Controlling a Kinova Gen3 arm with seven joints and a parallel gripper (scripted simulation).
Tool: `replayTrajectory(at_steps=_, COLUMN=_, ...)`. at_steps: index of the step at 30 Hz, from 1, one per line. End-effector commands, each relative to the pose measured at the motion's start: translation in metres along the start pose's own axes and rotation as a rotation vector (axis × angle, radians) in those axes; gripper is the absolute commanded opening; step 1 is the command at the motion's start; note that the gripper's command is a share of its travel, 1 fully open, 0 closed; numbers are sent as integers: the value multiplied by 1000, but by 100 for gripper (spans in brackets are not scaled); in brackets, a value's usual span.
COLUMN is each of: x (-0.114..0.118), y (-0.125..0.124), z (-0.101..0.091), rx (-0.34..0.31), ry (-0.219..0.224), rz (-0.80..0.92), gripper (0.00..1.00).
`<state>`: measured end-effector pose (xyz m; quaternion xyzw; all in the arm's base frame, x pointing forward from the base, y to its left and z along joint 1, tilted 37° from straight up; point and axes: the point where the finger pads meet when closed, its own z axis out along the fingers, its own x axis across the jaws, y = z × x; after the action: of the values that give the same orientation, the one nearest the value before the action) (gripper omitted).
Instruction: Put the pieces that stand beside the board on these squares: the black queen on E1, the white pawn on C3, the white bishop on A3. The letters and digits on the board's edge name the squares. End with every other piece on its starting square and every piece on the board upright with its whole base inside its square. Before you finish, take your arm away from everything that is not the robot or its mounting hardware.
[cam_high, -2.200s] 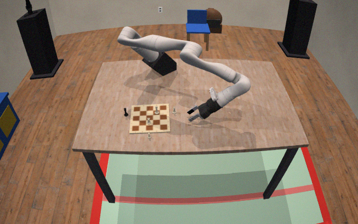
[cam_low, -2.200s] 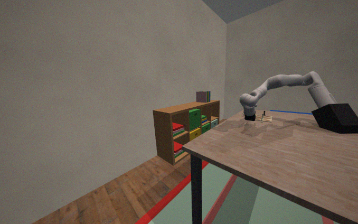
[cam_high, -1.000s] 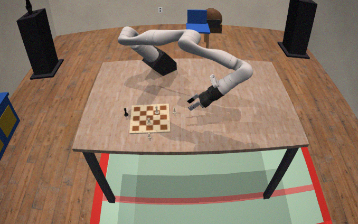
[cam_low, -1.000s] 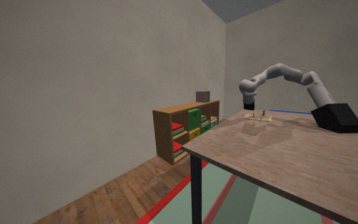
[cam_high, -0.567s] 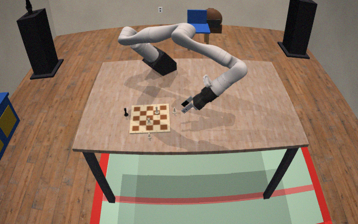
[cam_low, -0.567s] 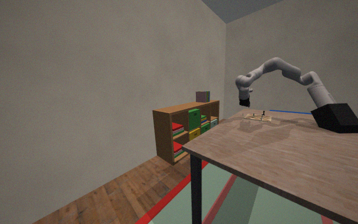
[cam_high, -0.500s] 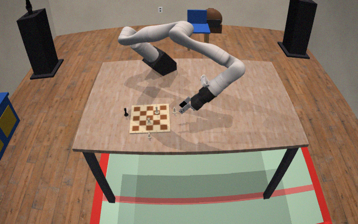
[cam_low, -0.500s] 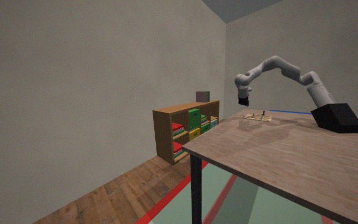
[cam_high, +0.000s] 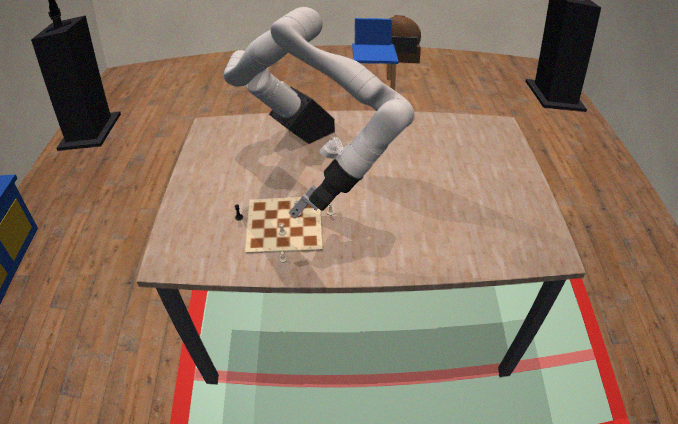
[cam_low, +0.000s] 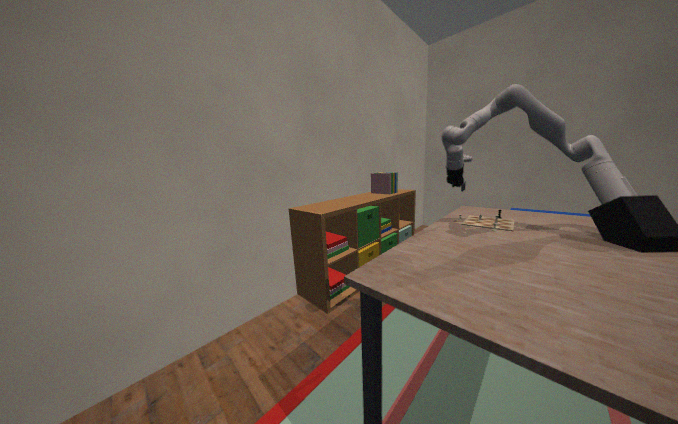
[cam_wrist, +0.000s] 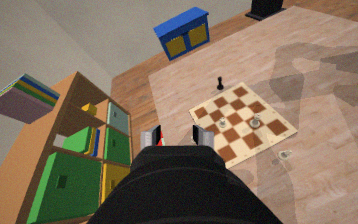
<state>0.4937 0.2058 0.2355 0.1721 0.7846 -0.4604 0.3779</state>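
"What's the biggest thing from where you stand?"

"The table (cam_high: 450, 225) (cam_low: 525, 280) (cam_wrist: 320, 65), with the pale arm (cam_high: 350, 75) (cam_low: 545, 125) arched over it."

"And under the wrist?"

"The chessboard (cam_high: 283, 242) (cam_low: 506, 227) (cam_wrist: 279, 127). The gripper (cam_high: 301, 205) (cam_low: 463, 188) (cam_wrist: 176, 131) hangs well above the tabletop, fingers spread wide, nothing pinched."

"Where's the black queen (cam_high: 238, 212) (cam_low: 499, 214) (cam_wrist: 220, 83)?"

"Upright on the wood, just off the board, on the side toward the blue cabinet (cam_wrist: 182, 35). So E1 is still waiting."

"The white ones?"

"One white piece (cam_high: 330, 210) (cam_wrist: 284, 154) is off the opposite edge; a smaller white piece (cam_high: 282, 257) (cam_low: 460, 217) is just outside the front edge. Pawn or bishop, I can't tell from here."

"Anything on the squares?"

"Two light pieces (cam_wrist: 223, 121), both upright. From overhead, the gripper hides the one nearer the arm's base."

I am lifting the gripper (cam_high: 296, 212) (cam_low: 461, 188) (cam_wrist: 176, 131) up high, well away from the table (cam_high: 450, 225) (cam_low: 500, 280) (cam_wrist: 180, 87). I am also swinging my arm (cam_high: 385, 125) (cam_low: 517, 100) sideways, so from the top the gripper is now covering part of the board (cam_high: 285, 250) (cam_low: 506, 228) (cam_wrist: 291, 131).
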Motion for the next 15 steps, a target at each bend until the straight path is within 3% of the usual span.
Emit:
replayTrajectory(at_steps=1, x=-27, y=-41, z=8, rx=-62, ry=38, rz=86, gripper=100)
replayTrajectory(at_steps=4, x=-33, y=-70, z=29, rx=-105, ry=76, rz=165, gripper=100)
replayTrajectory(at_steps=6, x=-33, y=-70, z=29, rx=-105, ry=76, rz=165, gripper=100)
replayTrajectory(at_steps=10, x=-30, y=-107, z=57, rx=-162, ry=137, rz=266, gripper=100)
replayTrajectory(at_steps=15, x=-10, y=-145, z=89, rx=-231, ry=228, rz=379, gripper=100)
